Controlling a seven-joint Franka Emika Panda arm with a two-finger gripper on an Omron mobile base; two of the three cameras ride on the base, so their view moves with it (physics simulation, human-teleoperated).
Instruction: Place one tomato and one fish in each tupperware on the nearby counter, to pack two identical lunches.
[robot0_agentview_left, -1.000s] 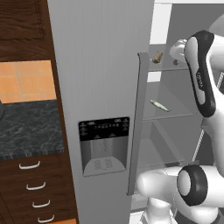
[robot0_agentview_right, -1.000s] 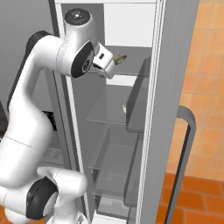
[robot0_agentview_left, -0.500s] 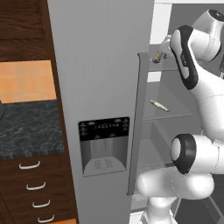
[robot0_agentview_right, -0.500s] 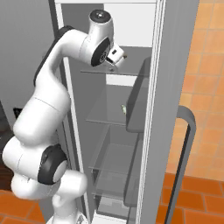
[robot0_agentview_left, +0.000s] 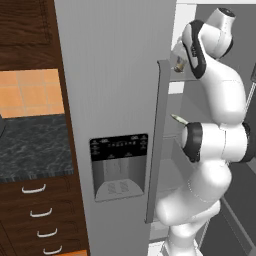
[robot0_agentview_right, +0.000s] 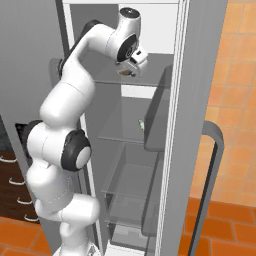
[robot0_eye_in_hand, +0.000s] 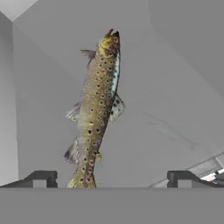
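Kitchen, left to right: speckled dark stone counter (robot0_agentview_left: 30, 145) over brown drawers (robot0_agentview_left: 35, 210) with four curved silver handles, then a brushed grey fridge door (robot0_agentview_left: 110, 75) with a dispenser panel (robot0_agentview_left: 119, 165) and long bar handle (robot0_agentview_left: 156, 140). Beyond it, the open fridge (robot0_agentview_right: 127, 150) — clear glass shelves. One spotted, olive-brown fish (robot0_eye_in_hand: 95, 109) lies on the top shelf, tail end between the fingertips (robot0_eye_in_hand: 40, 178). Gripper (robot0_eye_in_hand: 111, 179) spread wide, apart from the fish. A second small item (robot0_agentview_right: 142, 123) sits one shelf lower; too small to identify.
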